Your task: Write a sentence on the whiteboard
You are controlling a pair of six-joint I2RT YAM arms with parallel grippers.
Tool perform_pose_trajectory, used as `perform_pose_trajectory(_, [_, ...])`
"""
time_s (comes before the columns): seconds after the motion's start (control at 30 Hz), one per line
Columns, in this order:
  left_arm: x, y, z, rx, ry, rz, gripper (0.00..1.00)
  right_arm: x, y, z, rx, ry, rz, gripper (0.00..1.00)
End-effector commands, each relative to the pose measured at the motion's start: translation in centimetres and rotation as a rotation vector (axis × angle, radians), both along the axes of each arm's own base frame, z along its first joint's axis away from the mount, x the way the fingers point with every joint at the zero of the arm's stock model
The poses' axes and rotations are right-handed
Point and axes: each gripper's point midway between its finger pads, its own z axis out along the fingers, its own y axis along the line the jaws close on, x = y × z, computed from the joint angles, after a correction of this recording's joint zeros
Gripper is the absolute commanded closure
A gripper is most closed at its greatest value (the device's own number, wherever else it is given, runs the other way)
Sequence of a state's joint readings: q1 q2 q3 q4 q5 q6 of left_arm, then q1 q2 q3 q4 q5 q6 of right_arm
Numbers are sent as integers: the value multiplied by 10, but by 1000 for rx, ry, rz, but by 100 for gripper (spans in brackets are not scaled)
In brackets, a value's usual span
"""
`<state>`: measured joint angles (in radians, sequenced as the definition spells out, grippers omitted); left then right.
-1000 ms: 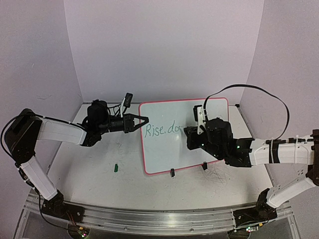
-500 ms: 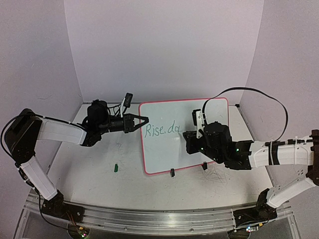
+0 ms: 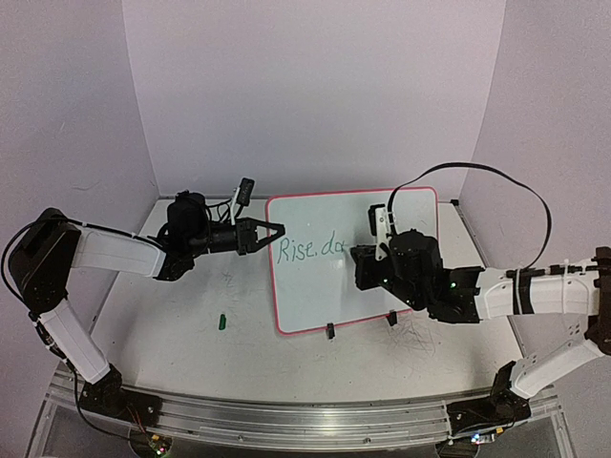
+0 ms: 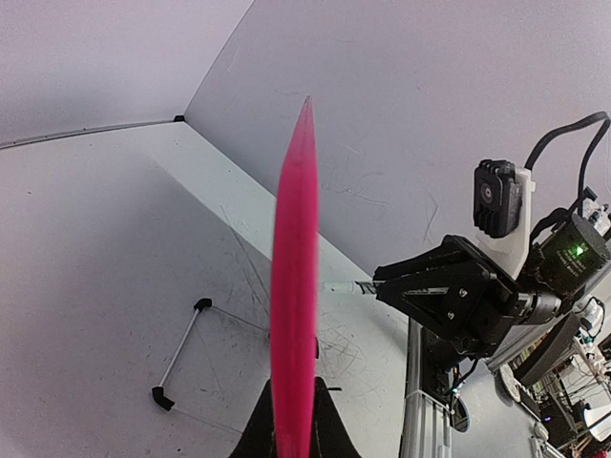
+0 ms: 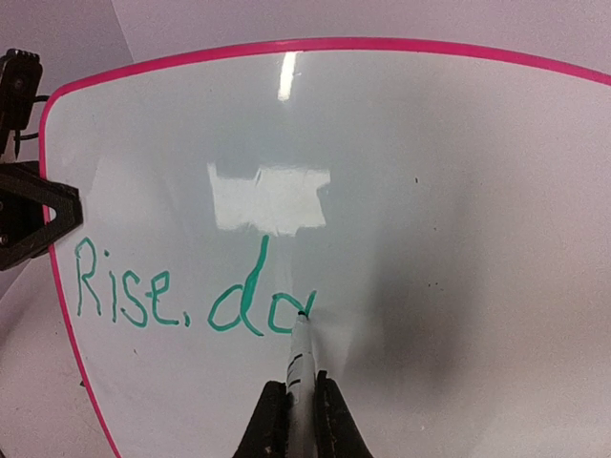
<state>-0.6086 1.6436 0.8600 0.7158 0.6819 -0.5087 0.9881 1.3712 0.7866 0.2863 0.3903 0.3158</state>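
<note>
Since a second ago, we see the letter after "d" gain its tail: writing (image 5: 191,298) reads "Rise, da". Sentence mid-word, much left. Right end effector (image 5: 301,405) clamped on marker (image 5: 302,358), tip touching whiteboard (image 3: 325,296). Left end effector (image 3: 273,231) clamped on whiteboard's left edge; board stands mid-worktop (image 3: 181,334). We see no containers.

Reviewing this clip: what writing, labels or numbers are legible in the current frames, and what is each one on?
"Rise, da": green handwriting on the whiteboard, toward its left side. The marker tip sits at the last letter, which may be unfinished.
Faint scribbles on the table: no legible words.
Nothing else in any view can be read.
</note>
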Motion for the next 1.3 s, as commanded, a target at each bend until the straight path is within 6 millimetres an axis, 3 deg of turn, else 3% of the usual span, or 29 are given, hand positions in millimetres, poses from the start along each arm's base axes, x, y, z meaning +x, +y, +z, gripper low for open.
perform_pose_trajectory(0.0, [11,3,6,11,-47,55,100,13,1,24,36,-55,-41,100])
perform_pose_trajectory(0.47, [11,3,6,12,-48,55,100,16,-12,27,29,-66,-108,100])
perform_pose_trajectory(0.93, [10,4,8,9,-52,57,100,4,-12,-3,-1,19,-59,100])
perform_pose_trajectory(1.27, [10,5,7,11,-48,60,100,0,-17,-12,-17,44,-57,100])
